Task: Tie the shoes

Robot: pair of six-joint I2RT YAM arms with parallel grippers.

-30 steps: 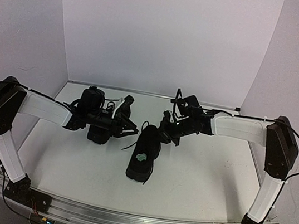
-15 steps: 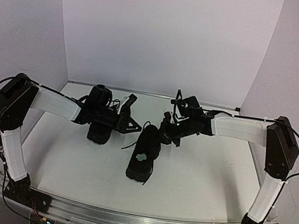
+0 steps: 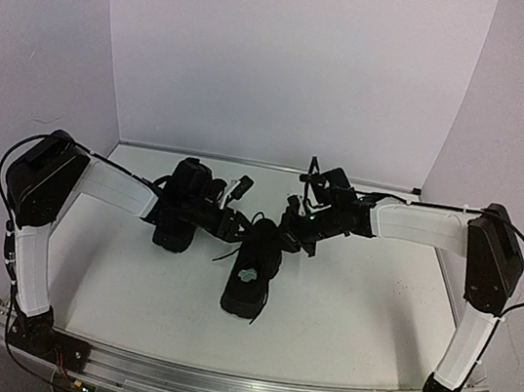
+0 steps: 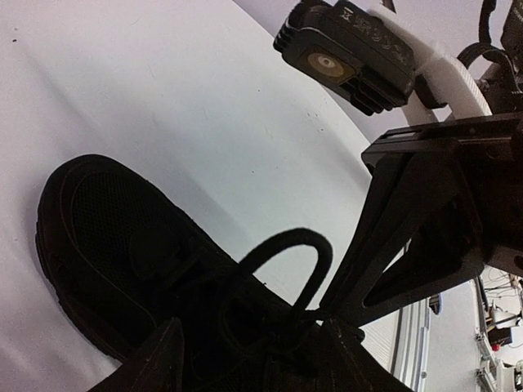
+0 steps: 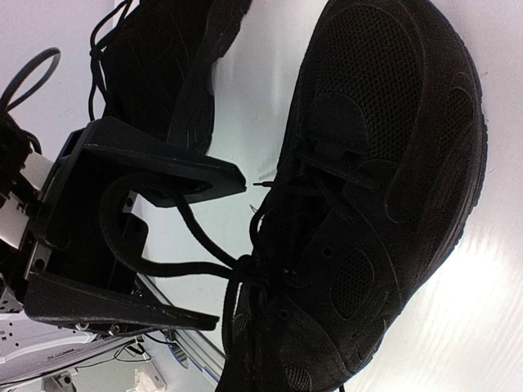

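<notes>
Two black shoes lie on the white table. One shoe (image 3: 252, 275), with a pale patch inside, sits at the centre; the other shoe (image 3: 170, 234) is under my left arm. My left gripper (image 3: 236, 224) is open at the centre shoe's laces, and a lace loop (image 5: 135, 261) passes between its fingers (image 5: 163, 167). My right gripper (image 4: 331, 310) is shut, with its tips on the lace at the knot beside that loop (image 4: 288, 249). In the right wrist view my own fingers are lost against the dark shoe (image 5: 384, 188).
White walls close the table at the back and on both sides. An aluminium rail (image 3: 233, 389) carrying the arm bases runs along the near edge. The right wrist camera block (image 4: 347, 53) hangs close above the right gripper.
My left arm has swung right from the far shoe to the centre shoe's laces, and its jaws have opened wider. The right arm and both shoes have stayed put.
</notes>
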